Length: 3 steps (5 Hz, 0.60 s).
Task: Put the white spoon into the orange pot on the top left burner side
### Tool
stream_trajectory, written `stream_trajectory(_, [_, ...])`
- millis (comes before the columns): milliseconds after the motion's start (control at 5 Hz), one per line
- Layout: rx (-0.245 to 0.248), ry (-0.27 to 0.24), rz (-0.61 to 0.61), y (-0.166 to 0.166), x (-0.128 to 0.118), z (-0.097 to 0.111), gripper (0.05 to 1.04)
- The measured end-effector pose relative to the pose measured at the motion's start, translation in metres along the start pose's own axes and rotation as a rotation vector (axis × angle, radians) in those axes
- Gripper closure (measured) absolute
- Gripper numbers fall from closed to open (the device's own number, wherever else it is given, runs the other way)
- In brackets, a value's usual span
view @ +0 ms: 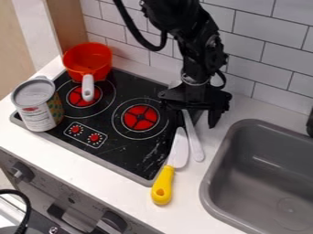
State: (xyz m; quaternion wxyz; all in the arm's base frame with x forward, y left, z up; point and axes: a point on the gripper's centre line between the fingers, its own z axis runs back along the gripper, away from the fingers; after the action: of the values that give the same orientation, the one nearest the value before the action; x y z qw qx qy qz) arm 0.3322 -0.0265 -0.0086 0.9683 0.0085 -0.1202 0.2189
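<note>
In from the top edge, right of centre: black robot arm (205, 50). Bent at the upper joints, then roughly upright down to the black gripper (193, 119), low over the right rear corner of the stove (131, 162). Loose black cable looped at the arm's left. 2 fingers (214, 119) spread apart, pointing down, with part of the white spoon (194, 142) visible between them from this angle. Contact with the spoon: impossible to tell.

Underneath: white counter (107, 183), with the black stove set at a slant. On the stove, 2 red burners, 1 at rear left (81, 97) and 1 nearer the gripper (140, 117), plus 2 red knobs. At the rear left corner, orange pot (87, 57), white handle out toward the camera over the burner there. At the left edge, labelled can (38, 104), upright. To the right, grey sink (269, 178). Behind, white tiled wall (263, 57). Below the counter, grey oven front (67, 196) with dark knobs.

White spoon lying along the stove's right side, long axis running from the rear, under the gripper, to the front and slightly right. Handle end toward the camera, on the counter. Just left of the handle, yellow-handled knife (163, 185), pale blade pointing rearward.
</note>
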Motion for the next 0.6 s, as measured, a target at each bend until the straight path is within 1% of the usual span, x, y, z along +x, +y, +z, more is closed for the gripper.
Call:
stream_trajectory(200, [-0.009,-0.01,0.015,-0.0051,0.0071,-0.0022,0.115])
stream_trajectory(400, [-0.019,-0.008,0.049,-0.0032,0.0092,-0.0024,0.364])
stream_trajectory(600, [-0.003,-0.021,0.051,-0.002,0.0134,-0.0032,0.654])
